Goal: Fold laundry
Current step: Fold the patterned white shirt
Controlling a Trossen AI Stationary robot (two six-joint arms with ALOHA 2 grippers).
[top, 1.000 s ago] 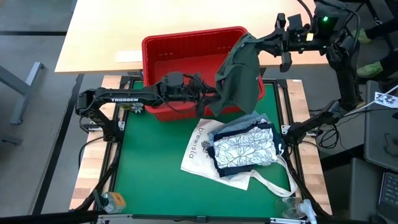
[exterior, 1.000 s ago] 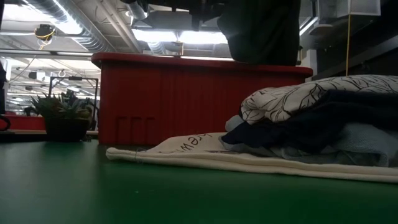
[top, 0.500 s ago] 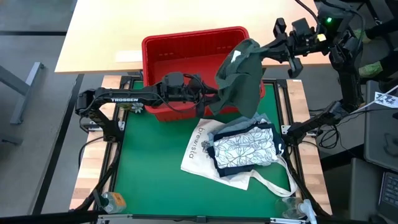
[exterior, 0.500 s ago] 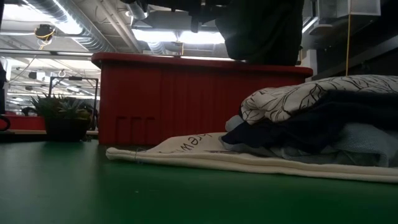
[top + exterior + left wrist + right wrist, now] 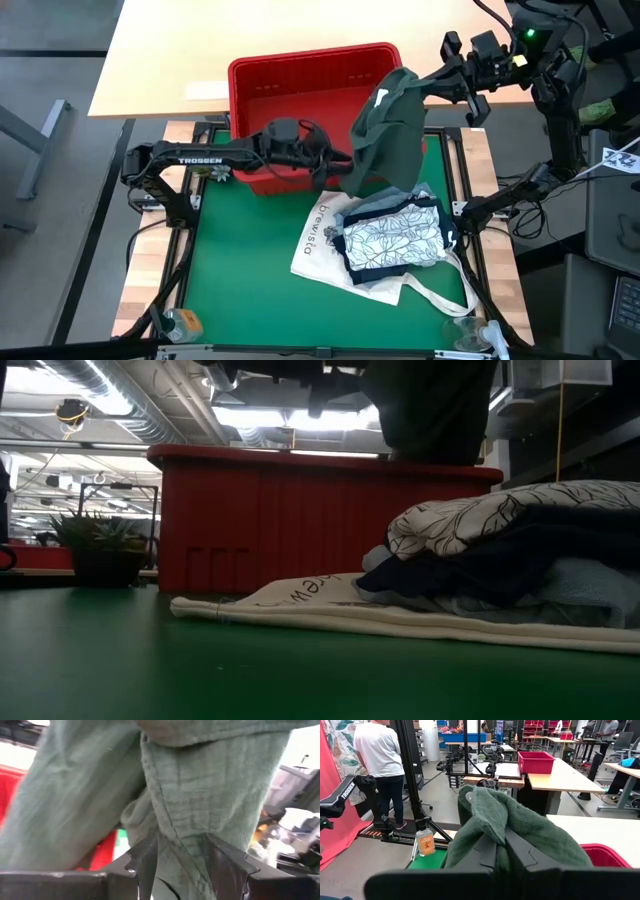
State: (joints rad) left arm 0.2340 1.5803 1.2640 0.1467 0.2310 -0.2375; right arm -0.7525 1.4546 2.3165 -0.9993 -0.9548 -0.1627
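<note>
L arm reaches across the red slotted basket's (image 5: 262, 78) front wall. The left gripper (image 5: 340, 160) sits at the lower hem of the dark olive green garment (image 5: 388, 130). In the left wrist view its fingers (image 5: 145, 860) are spread with a fold of that cloth between them; can't tell if they actually bite it. Cloth fills nearly all of that view, so little else is readable there.

The garment hangs over the basket's R front corner, top bunched, lower edge just above the pile. In the low view only its dark underside shows, cut off by the top edge.

Below it on the green mat (image 5: 240, 270): the white tote bag (image 5: 318, 240), with the folded stack on top. White leaf-print garment (image 5: 392, 238) uppermost, navy blue layer (image 5: 480, 565) under it, light blue denim (image 5: 590, 585) peeking at the edges. Lower layers mostly hidden.

Open mat to the L and front of the tote; R side crowded to the frame edge.

The right gripper (image 5: 425, 85) is up high, past the basket's R rim, fingers pressed together on the garment's top bunch.

A person (image 5: 380, 765) stands in the room beyond.
</note>
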